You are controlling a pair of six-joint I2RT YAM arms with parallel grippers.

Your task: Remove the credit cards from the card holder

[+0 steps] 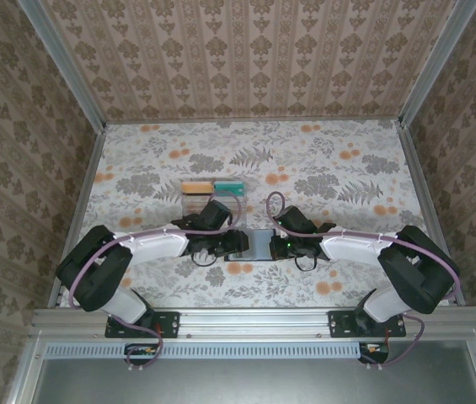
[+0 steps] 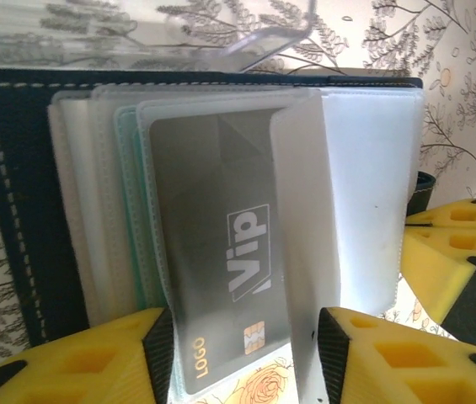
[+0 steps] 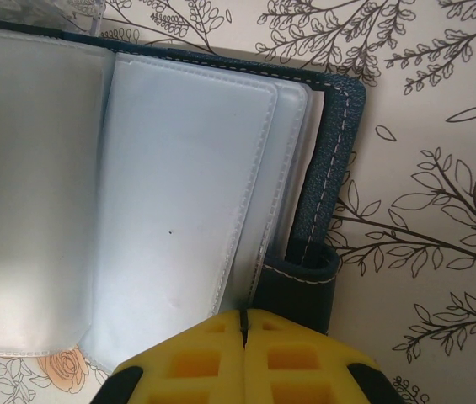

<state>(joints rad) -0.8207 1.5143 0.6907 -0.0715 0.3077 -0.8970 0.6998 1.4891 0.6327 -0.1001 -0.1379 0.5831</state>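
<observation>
The dark blue card holder (image 1: 259,245) lies open between both grippers, its clear sleeves fanned out. A grey card (image 2: 221,252) printed "VIP" and "LOGO" sits in a sleeve, its lower end sticking out between the pads of my open left gripper (image 2: 244,353). A loose sleeve flap (image 2: 305,236) stands against the right pad. My right gripper (image 3: 244,313) is shut, its tips resting on the sleeve edges beside the holder's strap (image 3: 301,278). An orange-yellow card (image 1: 194,187) and a teal card (image 1: 227,185) lie just behind the holder.
A clear plastic box (image 1: 212,202) holds the orange-yellow and teal cards, just beyond the left gripper (image 1: 236,244). The right gripper's yellow fingers (image 2: 457,252) stand close at the holder's right edge. Flowered tabletop (image 1: 347,177) stretches behind and to both sides, with walls around it.
</observation>
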